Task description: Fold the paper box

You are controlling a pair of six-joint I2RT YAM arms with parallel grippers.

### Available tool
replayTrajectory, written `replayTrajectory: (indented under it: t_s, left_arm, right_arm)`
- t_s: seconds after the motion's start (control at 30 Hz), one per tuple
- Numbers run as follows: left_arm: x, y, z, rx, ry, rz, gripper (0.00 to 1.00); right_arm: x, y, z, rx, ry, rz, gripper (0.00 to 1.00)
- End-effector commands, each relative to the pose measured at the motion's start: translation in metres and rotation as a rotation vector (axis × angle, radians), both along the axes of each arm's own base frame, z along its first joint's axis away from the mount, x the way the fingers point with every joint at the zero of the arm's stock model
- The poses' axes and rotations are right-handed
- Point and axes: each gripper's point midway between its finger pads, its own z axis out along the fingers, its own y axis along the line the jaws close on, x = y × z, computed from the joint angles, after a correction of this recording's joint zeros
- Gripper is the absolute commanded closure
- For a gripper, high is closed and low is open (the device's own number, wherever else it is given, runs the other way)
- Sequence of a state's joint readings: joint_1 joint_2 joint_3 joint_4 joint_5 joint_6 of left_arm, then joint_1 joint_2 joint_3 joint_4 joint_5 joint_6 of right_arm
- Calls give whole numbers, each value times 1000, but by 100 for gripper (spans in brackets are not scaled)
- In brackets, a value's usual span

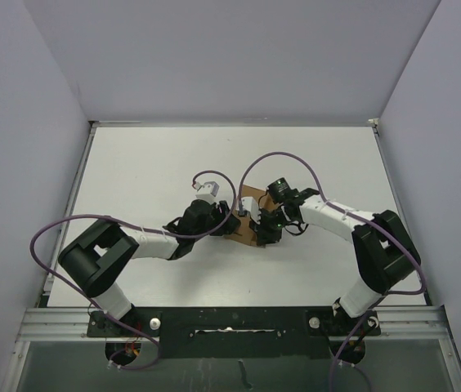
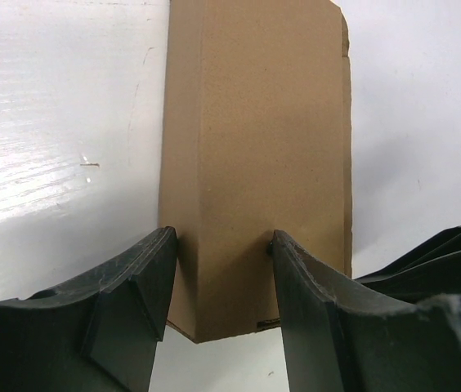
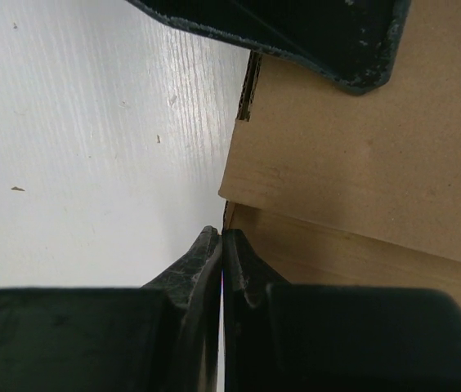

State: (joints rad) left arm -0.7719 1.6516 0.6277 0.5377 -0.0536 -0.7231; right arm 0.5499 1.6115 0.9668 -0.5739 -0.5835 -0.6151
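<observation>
Paper box pinched in left jaws, closed right jaws alongside

The top view looks steeply down from behind the arm bases over the surface. The wrist views sit close behind the left end effector and right end effector. All three share the paper box.

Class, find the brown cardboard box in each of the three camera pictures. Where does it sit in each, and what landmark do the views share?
Top view: the box lies at the picture's centre, between the two arms' tips.
Left wrist view: the box fills the upper middle, gripped by the left tool.
Right wrist view: the box takes up the right half, beside the shut right tool.
Shared landmark: the white table under it.
</observation>
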Motion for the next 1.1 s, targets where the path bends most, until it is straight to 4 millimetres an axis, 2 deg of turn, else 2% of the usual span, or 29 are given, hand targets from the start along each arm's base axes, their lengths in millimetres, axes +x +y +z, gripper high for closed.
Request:
replayTrajectory:
  t_s: [0.0,0.3,0.53,0.63,0.8,0.93,1.07]
  left_arm:
    - [-19,-20,-9,-9,58,-74,53]
    - [-20,-23,-11,-6,70,-85,53]
    - [-15,-18,-1,-2,46,-79,51]
    - [-12,-12,2,-7,42,-68,49]
    - [-3,-1,10,-15,36,-52,46]
    - [3,5,22,-30,14,-53,44]
    - [8,12,37,-47,-14,-57,43]
  right_arm:
    - [25,31,24,105,-98,17,100]
    - [27,28,20,84,-95,4,100]
    - [23,25,26,105,-82,24,100]
    - [23,19,31,123,-78,29,97]
    - [16,11,39,137,-84,86,85]
    - [13,3,48,155,-96,108,77]
    - [14,-6,65,210,-104,105,74]
